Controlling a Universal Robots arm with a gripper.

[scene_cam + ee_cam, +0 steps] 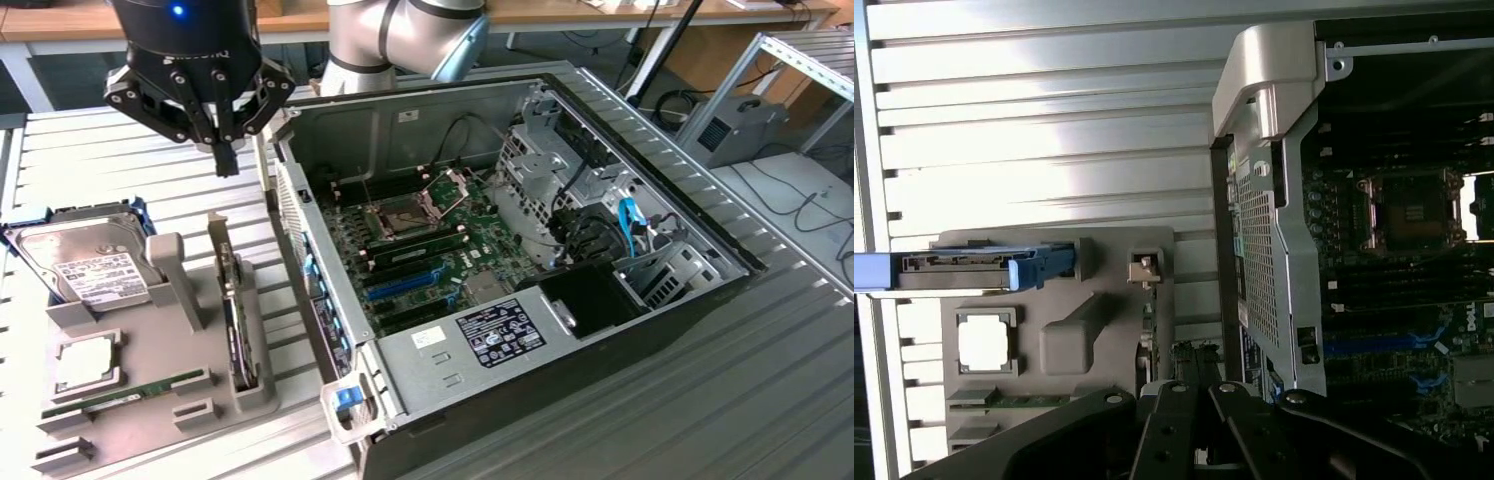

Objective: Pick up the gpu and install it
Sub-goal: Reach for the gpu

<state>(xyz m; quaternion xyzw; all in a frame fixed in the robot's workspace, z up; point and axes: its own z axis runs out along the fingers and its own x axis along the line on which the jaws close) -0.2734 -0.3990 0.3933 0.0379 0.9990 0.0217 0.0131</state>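
The gpu (236,315) stands on edge in a slot of the grey holder (160,400), at the exterior view's left of the open computer case (641,330). Its silver bracket end points away from the table's front. My gripper (224,160) hangs in the air above and behind the holder, close to the case's upper left corner, with its dark fingers pressed together and nothing between them. In the wrist view the gpu (1145,272) is edge-on, and the gripper (1199,378) is apart from it. The motherboard's blue slots (400,285) lie bare inside the case.
The holder also carries a silver hard drive (87,265) in a blue caddy, a processor chip (87,362) and a long green memory stick (127,392). The case wall (300,250) rises right beside the holder. Slatted metal table (747,400) lies all around.
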